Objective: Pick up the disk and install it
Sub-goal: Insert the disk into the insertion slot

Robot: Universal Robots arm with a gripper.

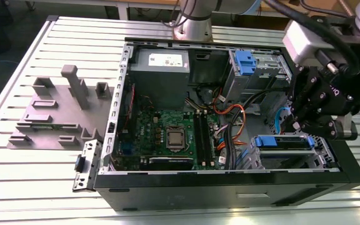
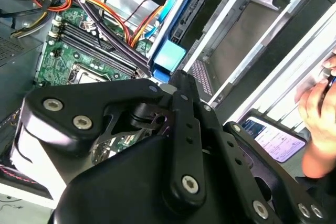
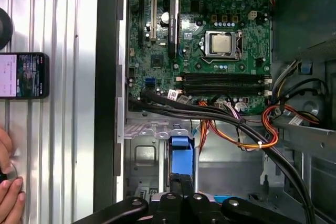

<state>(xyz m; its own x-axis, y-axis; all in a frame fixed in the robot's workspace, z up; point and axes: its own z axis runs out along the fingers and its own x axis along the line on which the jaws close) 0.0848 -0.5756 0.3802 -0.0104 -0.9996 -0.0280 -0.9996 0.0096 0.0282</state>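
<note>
The disk [image 1: 284, 142] stands on edge in the drive bay at the front corner of the open computer case [image 1: 230, 180], on the exterior view's right. Its blue carrier frame shows at both ends. My black gripper [image 1: 312, 130] hangs right over that bay. In both wrist views the blue end of the disk [image 3: 180, 156] [image 2: 169, 56] sits just beyond the gripper [image 3: 182, 181] [image 2: 177, 76]. The fingers [image 3: 175, 188] are pressed close together, their tips at the blue end. They do not pinch it.
Orange and black cables [image 1: 230, 115] run beside the bay, with the motherboard [image 1: 167, 136] and a grey metal box [image 1: 161, 70] further in. A blue clip [image 1: 245, 63] sits in the far bay. A grey fixture plate [image 1: 55, 112] lies on the exterior view's left. A phone [image 3: 23, 75] and a person's hand [image 3: 8, 198] rest on the table.
</note>
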